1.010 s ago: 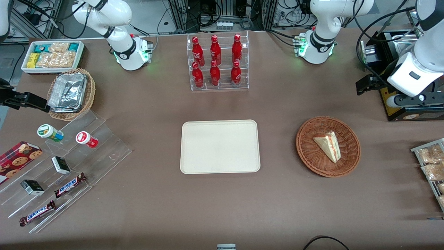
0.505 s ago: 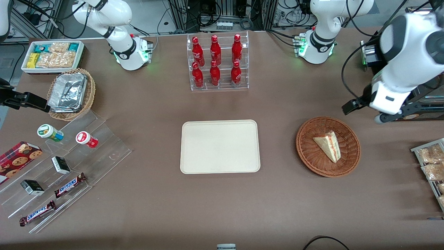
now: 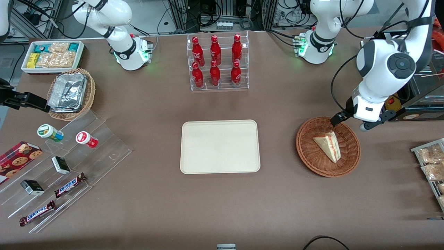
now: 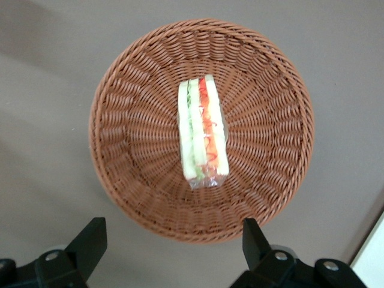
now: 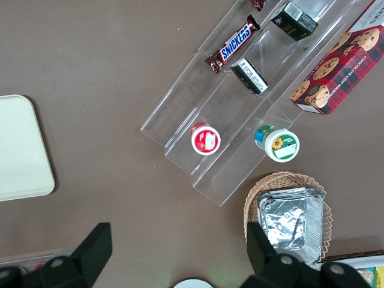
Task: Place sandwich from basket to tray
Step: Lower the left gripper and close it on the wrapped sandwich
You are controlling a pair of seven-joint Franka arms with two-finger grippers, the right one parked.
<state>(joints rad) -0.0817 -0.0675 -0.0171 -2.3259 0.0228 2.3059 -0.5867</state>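
The sandwich (image 3: pixel 327 144), a cream wedge with red, orange and green layers, lies in the round reddish-brown wicker basket (image 3: pixel 307 154). My left gripper (image 3: pixel 350 123) hangs open well above the basket's rim, at the part of the rim farthest from the front camera, with nothing between its fingers. In the left wrist view the sandwich (image 4: pixel 203 133) rests in the middle of the basket (image 4: pixel 120 168), and the gripper (image 4: pixel 173 231) spans the basket's edge with its jaws wide apart. The cream tray (image 3: pixel 220 146) sits bare at the table's centre, beside the basket.
A clear rack of red bottles (image 3: pixel 216 62) stands farther from the camera than the tray. A black box (image 3: pixel 412 104) and a wire rack of bagged pastries (image 3: pixel 432 163) sit at the working arm's end. Acrylic snack steps (image 3: pixel 62 166), a tan basket of foil trays (image 3: pixel 71 93) and a white bin (image 3: pixel 52 55) lie toward the parked arm's end.
The left arm has swung in from the table's working-arm end and come down, bringing the open gripper from beside the black box to well above the basket's rim. Sandwich, basket and tray have not moved.
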